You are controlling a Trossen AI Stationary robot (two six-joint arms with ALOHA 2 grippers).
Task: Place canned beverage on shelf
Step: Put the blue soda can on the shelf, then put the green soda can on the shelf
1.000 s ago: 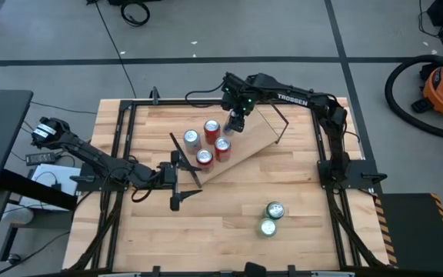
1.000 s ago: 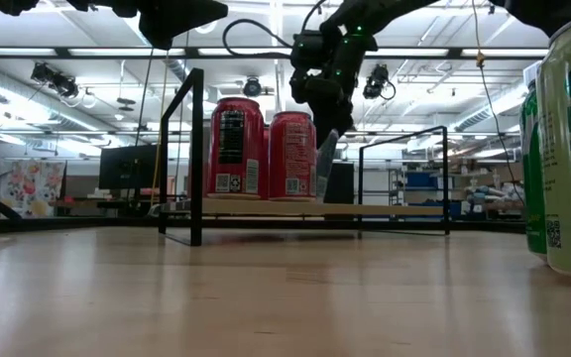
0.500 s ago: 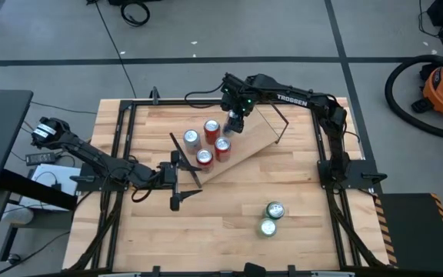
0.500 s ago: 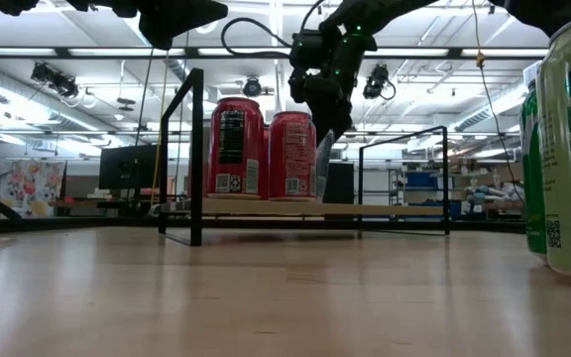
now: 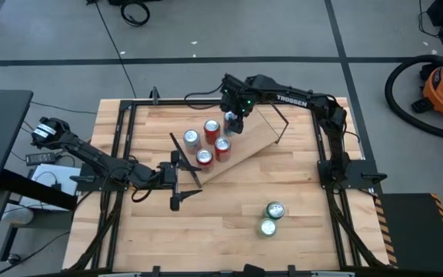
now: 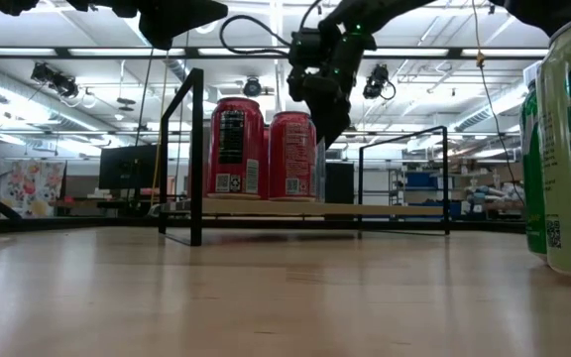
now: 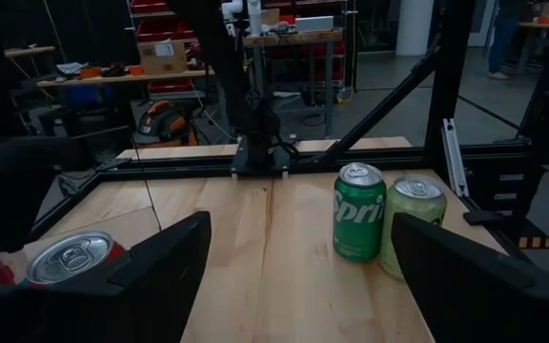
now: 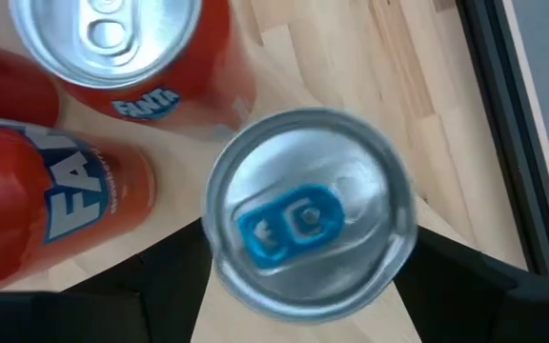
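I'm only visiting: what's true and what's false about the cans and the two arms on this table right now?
1. Two green cans stand on the table, off the shelf. True.
2. The left gripper holds a can. False: it is open and empty.
3. Three red cans stand on the shelf. True.
4. The right gripper hangs over the green cans. False: it is above the shelf, over a silver-topped can beside the red ones.
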